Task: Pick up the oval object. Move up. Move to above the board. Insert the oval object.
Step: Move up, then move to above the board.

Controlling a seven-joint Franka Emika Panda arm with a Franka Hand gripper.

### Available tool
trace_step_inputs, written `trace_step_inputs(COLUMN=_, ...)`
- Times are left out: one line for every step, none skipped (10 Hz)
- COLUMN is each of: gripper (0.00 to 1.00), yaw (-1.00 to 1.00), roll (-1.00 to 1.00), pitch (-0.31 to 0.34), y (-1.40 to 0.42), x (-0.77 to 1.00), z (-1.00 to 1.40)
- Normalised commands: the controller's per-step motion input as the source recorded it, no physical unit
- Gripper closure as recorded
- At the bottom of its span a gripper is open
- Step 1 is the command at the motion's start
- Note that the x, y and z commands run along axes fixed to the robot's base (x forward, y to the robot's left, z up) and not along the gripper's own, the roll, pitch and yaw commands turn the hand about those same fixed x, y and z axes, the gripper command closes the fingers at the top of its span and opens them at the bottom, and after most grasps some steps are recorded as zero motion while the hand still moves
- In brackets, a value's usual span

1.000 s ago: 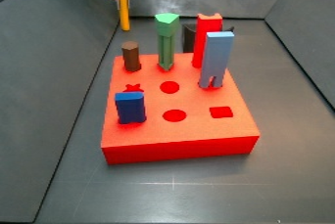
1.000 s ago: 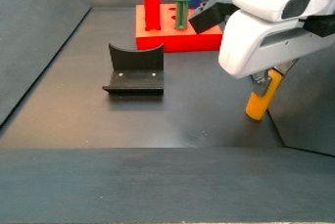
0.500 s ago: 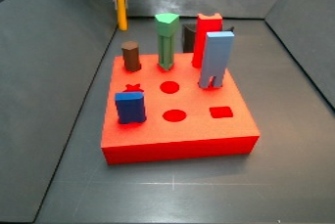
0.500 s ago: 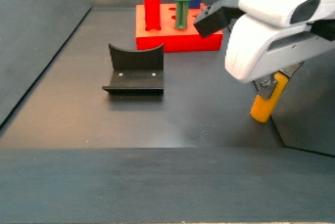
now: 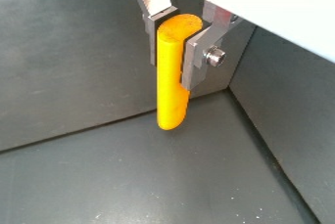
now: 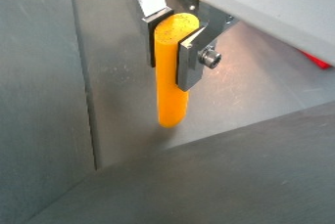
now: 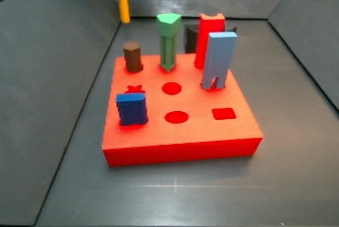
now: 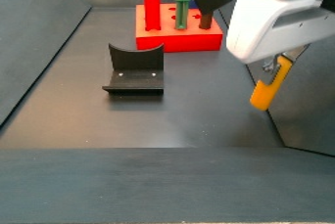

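The claw (image 5: pixel 181 24) clamps the top of the orange oval object (image 5: pixel 174 76), which hangs upright, clear of the desk (image 8: pixel 157 120). The red board (image 7: pixel 179 122) lies well apart, 4 holes unfilled.

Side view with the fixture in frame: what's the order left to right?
Fixture → red board with its pegs → gripper, shut on the yellow oval object, lifted off the floor at the right wall.

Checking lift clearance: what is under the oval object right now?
Only bare dark floor lies below the oval object, held off the ground in the gripper jaws. Its top end is visible between them.
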Motion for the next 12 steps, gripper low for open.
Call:
trace_step_inputs(gripper=1.0, yaw=0.0, roll=0.11, pitch=0.107, y=-0.01, x=-0.03, z=0.35)
trace_step_inputs(gripper=1.0, yaw=0.01, roll=0.11, pitch=0.109, y=-0.01, x=-0.03, z=0.28)
trace_step_inputs(gripper=1.0, yaw=0.02, roll=0.11, pitch=0.107, y=0.0, x=-0.03, z=0.17)
trace_step_inputs(gripper=1.0, yaw=0.07, roll=0.23, pitch=0.265, y=0.28, x=-0.27, z=1.0)
trace_step_inputs(gripper=1.0, yaw=0.07, roll=0.22, pitch=0.242, y=0.27, x=-0.27, z=1.0)
trace_step_inputs(gripper=1.0, yaw=0.05, roll=0.18, pitch=0.193, y=0.22, x=-0.23, z=1.0)
trace_step_inputs(gripper=1.0, yaw=0.05, roll=0.17, pitch=0.156, y=0.18, x=-0.2, z=1.0)
trace_step_inputs(gripper=1.0, yaw=0.04, roll=0.15, pitch=0.128, y=0.15, x=-0.18, z=1.0)
trace_step_inputs(gripper=1.0, yaw=0.03, roll=0.13, pitch=0.105, y=0.13, x=-0.16, z=1.0)
trace_step_inputs(gripper=1.0, yaw=0.03, roll=0.11, pitch=0.09, y=0.1, x=-0.14, z=1.0)
trace_step_inputs(gripper=1.0, yaw=0.03, roll=0.11, pitch=0.08, y=0.09, x=-0.12, z=1.0)
trace_step_inputs(gripper=1.0, yaw=0.03, roll=0.11, pitch=0.075, y=0.07, x=-0.12, z=1.0)
